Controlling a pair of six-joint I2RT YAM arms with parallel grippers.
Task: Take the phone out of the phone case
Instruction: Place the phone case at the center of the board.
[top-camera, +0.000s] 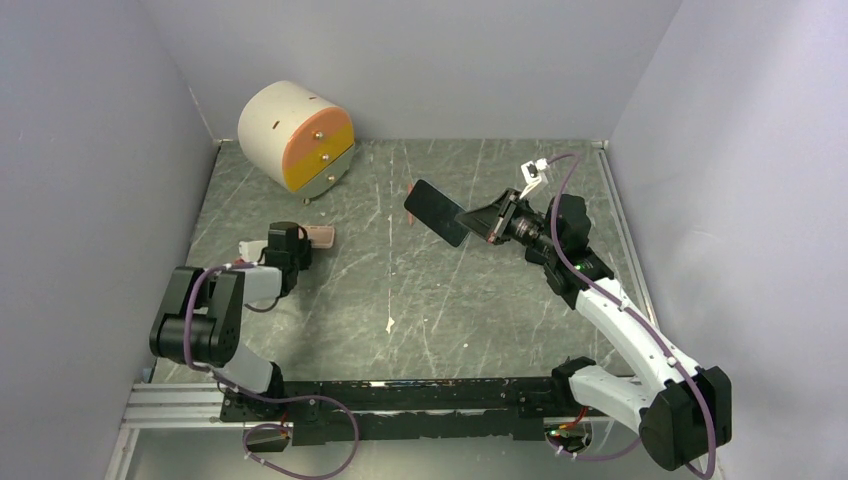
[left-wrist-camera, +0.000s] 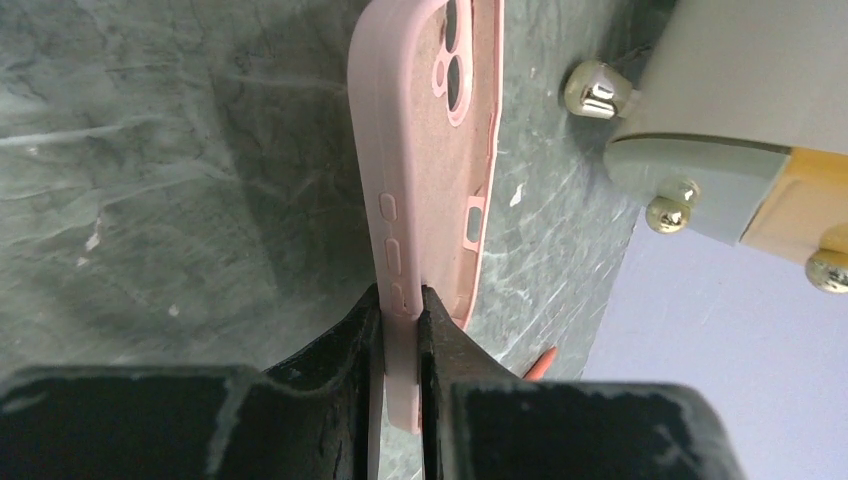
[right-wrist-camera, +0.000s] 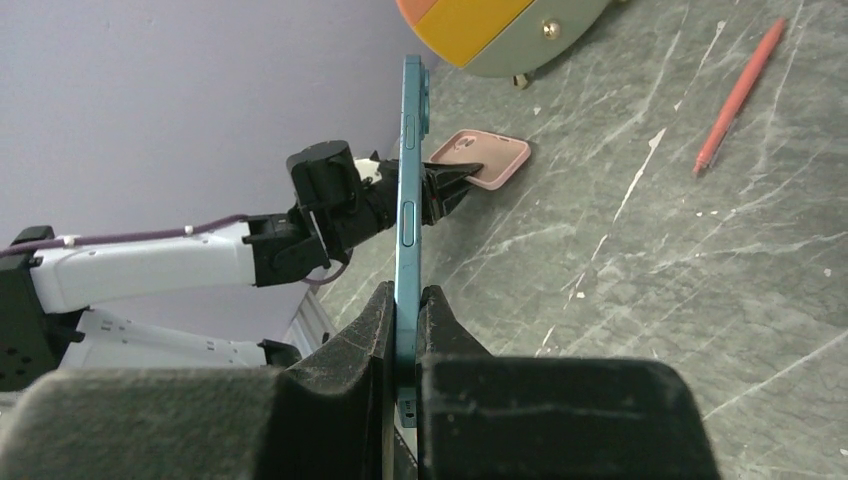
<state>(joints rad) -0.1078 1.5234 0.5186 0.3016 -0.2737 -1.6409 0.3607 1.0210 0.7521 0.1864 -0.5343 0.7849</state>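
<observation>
Table sits below my right claw, which pinches the teal phone by its thin edge, raised and already clear of its case. Risk: the grip is narrow, and a quick swing could make the phone pivot and drop. My left claw clamps one wall of the empty pink phone case, close over the table. Its soft wall may slip free.

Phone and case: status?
Left gripper shut on pink case, empty. Right gripper shut on phone, out of case. Red pen on table, apart from both.
</observation>
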